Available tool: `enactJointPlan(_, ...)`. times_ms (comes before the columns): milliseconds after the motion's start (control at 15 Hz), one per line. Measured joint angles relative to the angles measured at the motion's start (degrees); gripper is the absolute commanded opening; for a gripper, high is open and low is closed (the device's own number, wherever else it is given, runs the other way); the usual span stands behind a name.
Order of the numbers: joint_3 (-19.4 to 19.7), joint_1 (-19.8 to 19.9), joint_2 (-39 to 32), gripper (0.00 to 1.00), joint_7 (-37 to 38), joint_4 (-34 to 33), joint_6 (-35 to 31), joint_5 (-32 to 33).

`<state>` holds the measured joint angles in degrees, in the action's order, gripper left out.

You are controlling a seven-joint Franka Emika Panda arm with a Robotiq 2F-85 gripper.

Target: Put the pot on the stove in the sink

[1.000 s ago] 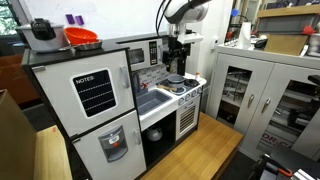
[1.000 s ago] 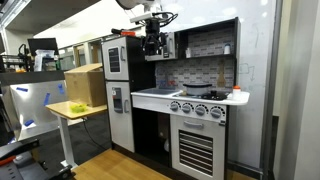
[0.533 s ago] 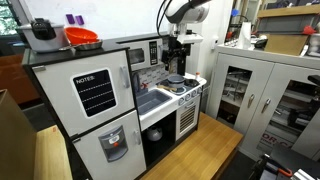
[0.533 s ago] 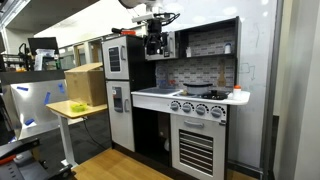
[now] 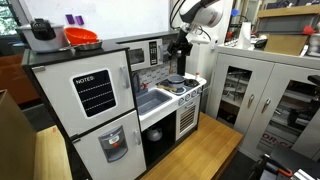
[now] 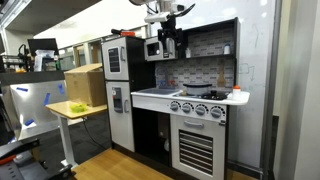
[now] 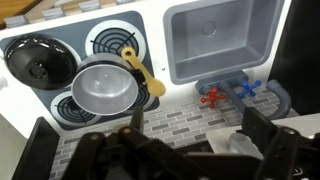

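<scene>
A silver pot (image 7: 103, 88) with a yellow spoon beside it (image 7: 150, 82) stands on a burner of the toy stove (image 7: 115, 40); it also shows in an exterior view (image 5: 176, 80). The grey sink (image 7: 220, 40) is empty, to the right of the stove in the wrist view. My gripper (image 7: 155, 150) hangs high above the counter's back wall, open and empty, with dark fingers (image 7: 265, 135) at the bottom of the wrist view. It shows in both exterior views (image 5: 180, 47) (image 6: 166, 44), above the stove and sink.
A black lid (image 7: 40, 60) sits on the burner beside the pot. Red (image 7: 212, 97) and blue (image 7: 247, 90) tap handles stand behind the sink. A microwave (image 5: 140, 55) is beside the gripper. An orange bowl (image 5: 82, 37) sits on the toy fridge.
The arm has moved a little sideways along the counter, toward the stove. The pot has not moved.
</scene>
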<state>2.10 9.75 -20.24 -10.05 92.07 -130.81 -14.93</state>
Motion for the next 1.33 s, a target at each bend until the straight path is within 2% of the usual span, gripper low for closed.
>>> enactJointPlan(200, 0.6, 1.0, 2.7, 1.0, -7.1, 5.5, -2.6, 1.3)
enactJointPlan(533, 0.7, 3.0, 4.9, 1.0, -19.6, 11.9, -2.6, 0.8)
enactJointPlan(1333, 0.1, 2.2, 4.4, 1.0, -20.2, 12.1, -3.3, 2.0)
